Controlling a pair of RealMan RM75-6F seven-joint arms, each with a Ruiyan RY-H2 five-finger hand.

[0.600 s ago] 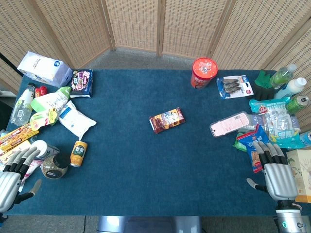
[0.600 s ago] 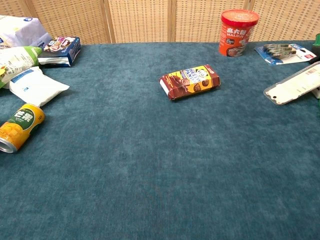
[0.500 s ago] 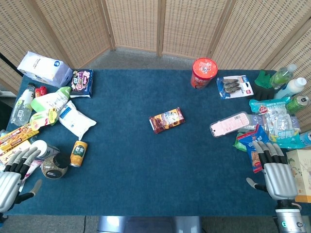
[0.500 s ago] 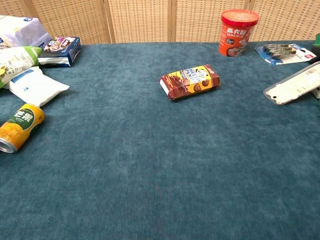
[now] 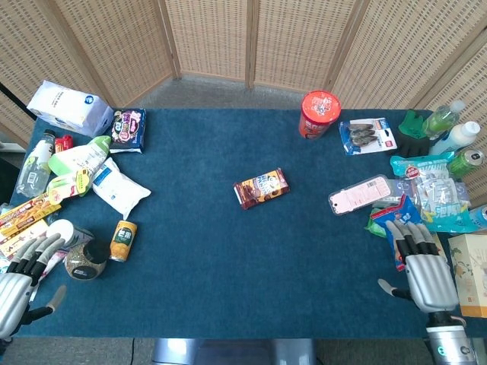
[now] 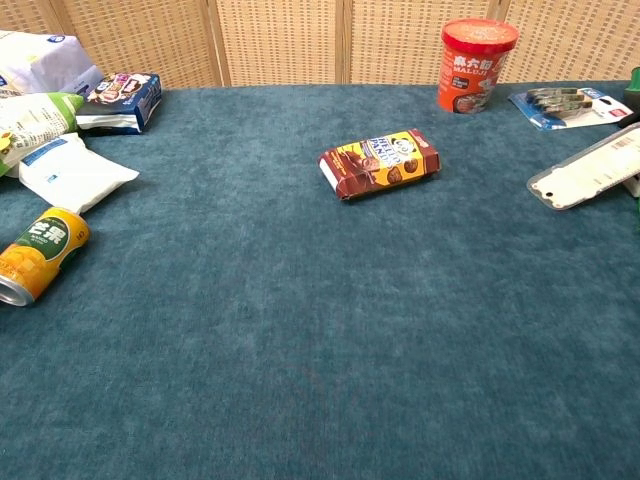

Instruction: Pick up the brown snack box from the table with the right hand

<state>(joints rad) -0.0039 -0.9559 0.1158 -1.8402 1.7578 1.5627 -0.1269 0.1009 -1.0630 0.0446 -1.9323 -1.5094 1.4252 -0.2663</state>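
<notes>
Head view shows us the brown snack box (image 5: 261,188) lying untouched mid-surface, well apart from our right hand (image 5: 424,274), which hovers empty with fingers (image 5: 407,237) spread near the front right edge, so reach, grasp and lift all remain.

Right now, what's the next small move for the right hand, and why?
Probably swing the right hand forward and inward toward the brown snack box. The hand sits open at the table's near right edge, holding nothing, well apart from the box, which lies flat and alone mid-table with bare cloth between them.
</notes>
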